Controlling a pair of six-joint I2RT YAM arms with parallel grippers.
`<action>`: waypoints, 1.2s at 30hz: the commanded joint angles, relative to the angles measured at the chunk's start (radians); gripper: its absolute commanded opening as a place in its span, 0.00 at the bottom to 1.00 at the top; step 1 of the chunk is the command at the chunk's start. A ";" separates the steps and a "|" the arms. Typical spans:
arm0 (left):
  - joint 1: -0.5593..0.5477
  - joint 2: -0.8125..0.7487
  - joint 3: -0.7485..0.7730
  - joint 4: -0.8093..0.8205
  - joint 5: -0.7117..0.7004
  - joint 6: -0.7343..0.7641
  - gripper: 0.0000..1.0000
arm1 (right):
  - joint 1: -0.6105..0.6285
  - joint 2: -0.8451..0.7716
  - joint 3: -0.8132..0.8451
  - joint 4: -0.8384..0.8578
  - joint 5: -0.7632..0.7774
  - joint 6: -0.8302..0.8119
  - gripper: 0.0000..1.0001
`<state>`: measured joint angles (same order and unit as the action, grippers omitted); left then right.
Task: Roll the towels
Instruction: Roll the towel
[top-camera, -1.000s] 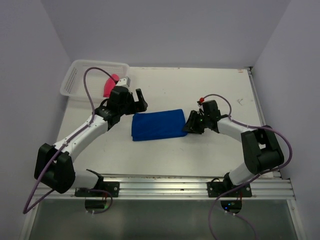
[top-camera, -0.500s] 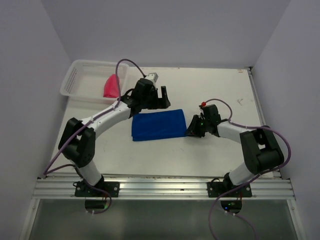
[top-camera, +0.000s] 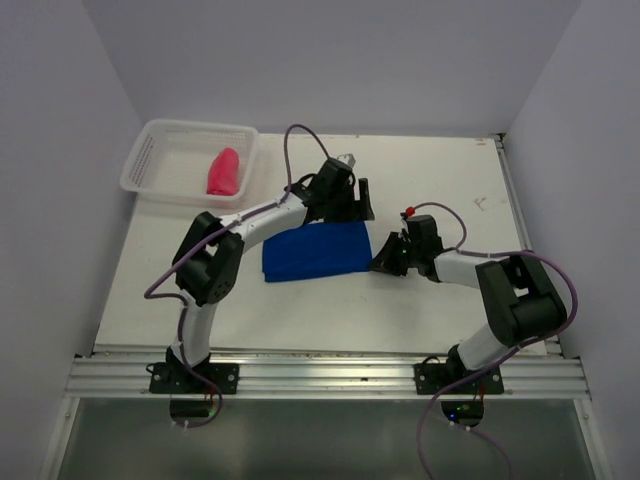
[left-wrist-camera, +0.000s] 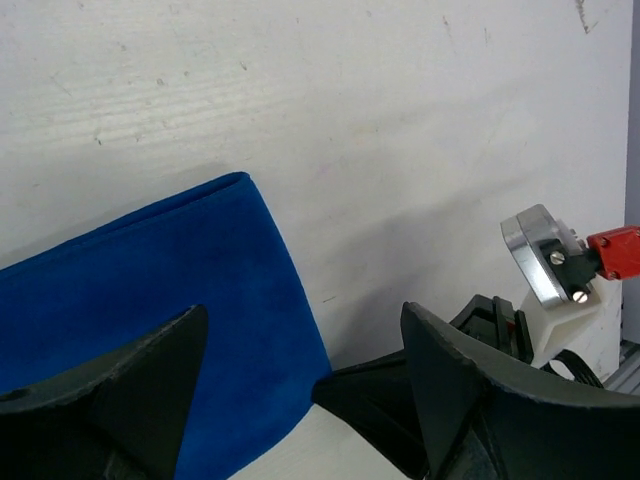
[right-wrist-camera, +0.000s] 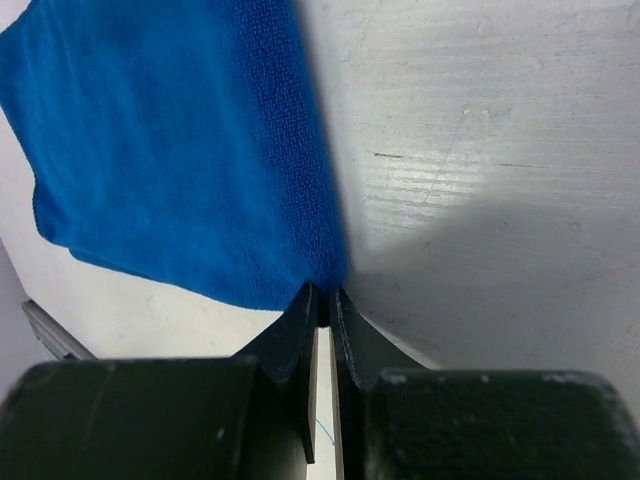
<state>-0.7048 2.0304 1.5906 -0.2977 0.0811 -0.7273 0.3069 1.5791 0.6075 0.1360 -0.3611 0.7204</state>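
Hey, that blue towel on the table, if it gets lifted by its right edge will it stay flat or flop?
Probably flops: the blue towel is thin folded cloth lying flat, so it should drape from the edge the right hand pinches. Its fuzzy nap looks grippy, not slippery. Pushed, it would likely bunch rather than slide.

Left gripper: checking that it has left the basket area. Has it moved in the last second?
Yes. The left gripper has swung right, away from the white basket, and now sits over the blue towel's far edge.
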 joint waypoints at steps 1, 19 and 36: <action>-0.022 0.057 0.091 -0.072 -0.007 -0.049 0.81 | 0.001 0.002 -0.025 0.047 0.040 -0.006 0.02; -0.058 0.260 0.292 -0.208 -0.141 -0.067 0.67 | 0.000 -0.002 -0.074 0.091 0.045 -0.071 0.00; -0.059 0.409 0.474 -0.400 -0.254 -0.017 0.53 | 0.023 -0.042 -0.072 0.068 0.080 -0.110 0.00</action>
<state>-0.7670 2.3875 2.0094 -0.6281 -0.1089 -0.7692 0.3145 1.5639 0.5476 0.2577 -0.3515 0.6659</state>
